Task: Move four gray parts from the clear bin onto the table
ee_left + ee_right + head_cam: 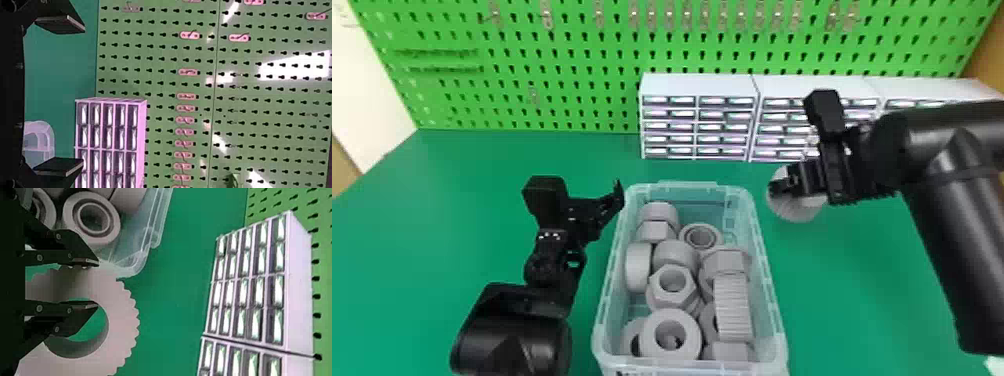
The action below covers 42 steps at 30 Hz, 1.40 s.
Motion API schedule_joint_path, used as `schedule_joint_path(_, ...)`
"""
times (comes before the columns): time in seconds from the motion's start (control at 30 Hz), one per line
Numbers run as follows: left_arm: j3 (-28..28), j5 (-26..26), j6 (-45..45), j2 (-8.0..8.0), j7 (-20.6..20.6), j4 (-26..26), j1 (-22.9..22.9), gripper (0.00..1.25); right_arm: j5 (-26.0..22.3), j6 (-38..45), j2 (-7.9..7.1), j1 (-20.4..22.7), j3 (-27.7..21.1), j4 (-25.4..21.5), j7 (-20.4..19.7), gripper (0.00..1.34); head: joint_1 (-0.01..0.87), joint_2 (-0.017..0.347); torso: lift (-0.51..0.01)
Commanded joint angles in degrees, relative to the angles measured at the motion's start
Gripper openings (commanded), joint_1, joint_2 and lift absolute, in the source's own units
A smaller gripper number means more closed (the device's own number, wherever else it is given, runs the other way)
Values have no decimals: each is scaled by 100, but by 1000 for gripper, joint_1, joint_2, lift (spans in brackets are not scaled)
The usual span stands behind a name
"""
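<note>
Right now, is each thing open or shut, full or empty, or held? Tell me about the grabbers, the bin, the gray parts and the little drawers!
Left gripper: open, empty.
Right gripper: shut on the toothed gray ring's wall.
Toothed gray ring: held, out of the bin.
Clear bin: open on top, holding many parts.
Gray parts in it: piled loosely.
Little drawers: look shut.

A green pegboard (577, 30) rises behind the green table (457, 200), with metal hooks (687, 15) near its top. White cabinets (699, 86) of small drawers stand side by side before it. A pale surface (367, 90) borders it at left, a brown one at right; bright glare (301, 64) lies on the pegboard
</note>
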Motion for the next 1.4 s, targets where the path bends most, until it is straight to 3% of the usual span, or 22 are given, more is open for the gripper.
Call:
schedule_joint_path(0.0,-13,6,0,0,20,0,0,1151,163,42,-22,125,-181,-1,0,416,693,72,-52)
schedule_joint_path(0.47,-66,15,0,0,56,9,-35,1151,559,-20,-66,371,-586,289,0,416,693,72,-52)
schedule_joint_path(0.9,-57,6,0,0,64,9,-9,1151,603,-266,-154,407,-612,895,0,414,693,72,-52)
schedule_joint_path(1.37,-66,-3,0,0,64,18,-17,1151,823,-451,-145,380,-595,1414,0,413,693,72,-52)
